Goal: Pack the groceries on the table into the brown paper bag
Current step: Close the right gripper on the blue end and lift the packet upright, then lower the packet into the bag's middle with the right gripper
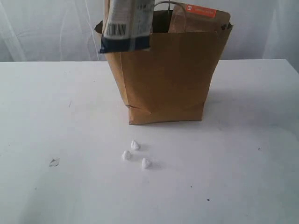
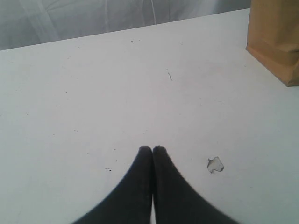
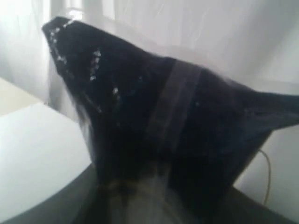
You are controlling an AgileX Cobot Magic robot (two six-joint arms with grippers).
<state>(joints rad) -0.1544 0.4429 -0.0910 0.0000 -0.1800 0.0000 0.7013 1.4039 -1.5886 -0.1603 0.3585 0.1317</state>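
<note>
The brown paper bag [image 1: 168, 79] stands upright at the back middle of the table [image 1: 56, 116]. A brown red-labelled pouch [image 1: 201, 18] sticks out of its top on the right. The long noodle packet [image 1: 126, 25] hangs over the bag's left rim, dark blue end and barcode downward, its top cut off by the frame. In the right wrist view the packet's dark end [image 3: 154, 116] fills the picture, and my right gripper [image 3: 154, 196] is shut on it. Three small white lumps [image 1: 135, 145] lie in front of the bag. My left gripper [image 2: 153, 148] is shut and empty, well above the bare tabletop.
A small pale flat scrap [image 1: 54, 162] lies at the front left, close beside the left fingertips in the left wrist view [image 2: 215, 164]. The bag's lower corner [image 2: 275, 42] shows far off in that view. White curtains hang behind the table.
</note>
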